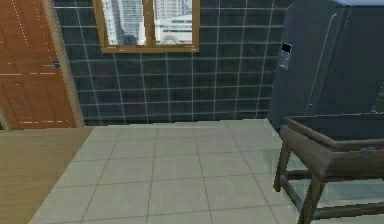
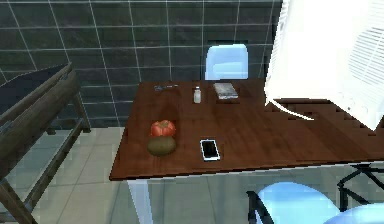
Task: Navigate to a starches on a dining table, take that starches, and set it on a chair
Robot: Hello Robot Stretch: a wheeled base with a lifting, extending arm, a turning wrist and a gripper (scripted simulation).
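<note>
Starches (image 2: 162,146), where do they lie?
— On the brown tabletop (image 2: 260,130) in the arm side view, near its left front corner: a rounded olive-brown lump (potato-like, as far as the shape tells). A red round thing (image 2: 162,128) sits right behind it, touching or nearly so.
— What else is on there?
— A white phone (image 2: 210,149) lies flat just right of the lump. Farther back a small pale bottle (image 2: 197,95) stands upright, with a grey flat box or book (image 2: 226,92) beside it and a thin dark utensil (image 2: 165,88) to their left.
— Chairs?
— A light blue chair (image 2: 226,60) stands behind the tabletop against the dark tiled wall (image 2: 100,40). A second blue chair (image 2: 300,200) is at the near side, by the picture's bottom edge.
— And the hand?
— I cannot tell its state from these views.
— Ahead?
— The forward view has a dark side table (image 1: 330,140) at the right with a dark fridge (image 1: 335,60) behind it, then a window (image 1: 147,25), and a wooden door (image 1: 30,60) at the left
</note>
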